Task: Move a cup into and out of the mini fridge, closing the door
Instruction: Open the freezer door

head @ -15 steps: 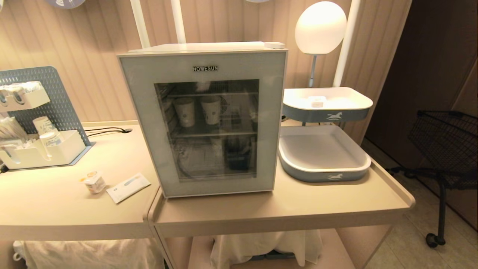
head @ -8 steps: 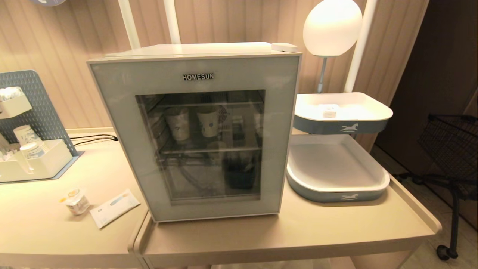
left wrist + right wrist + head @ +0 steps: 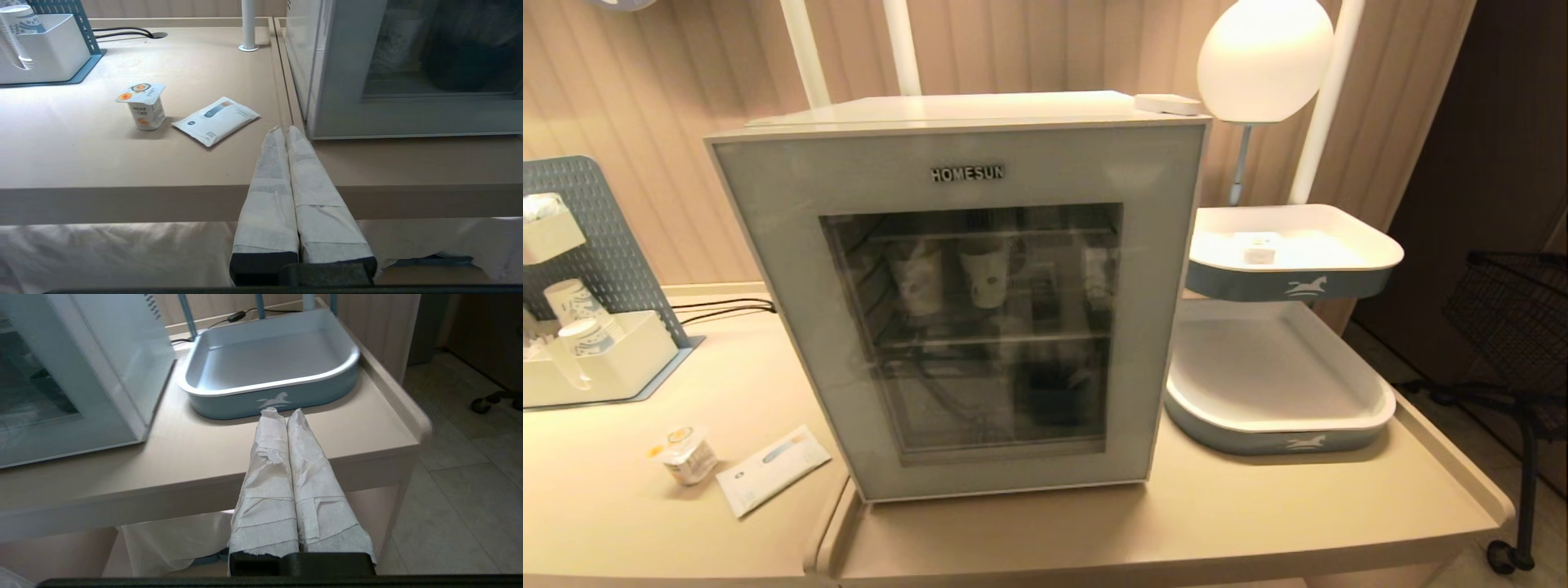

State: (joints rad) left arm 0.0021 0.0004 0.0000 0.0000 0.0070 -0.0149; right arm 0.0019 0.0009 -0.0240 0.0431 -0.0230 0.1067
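Observation:
The white mini fridge (image 3: 964,110) stands on the beige counter, its grey-blue glass door (image 3: 768,269) closed; paper cups show on a wire shelf behind the glass. The cup (image 3: 686,455) (image 3: 142,105), a small white pot with a foil lid, stands upright on the counter left of the fridge. My left gripper (image 3: 285,130) hangs shut and empty before the counter's front edge, near the fridge's lower left corner. My right gripper (image 3: 285,412) is shut and empty too, in front of the lower blue tray (image 3: 229,401). Neither arm shows in the head view.
A flat white packet (image 3: 772,468) lies beside the cup. A blue pegboard organiser (image 3: 600,359) with paper cups sits far left. Two blue-and-white trays (image 3: 1286,441) and a globe lamp (image 3: 1262,57) stand right of the fridge. A black wire cart (image 3: 1515,327) is on the floor at right.
The whole head view has shifted: the fridge and counter now look larger and closer, so the camera has moved in. Nothing on the counter has moved.

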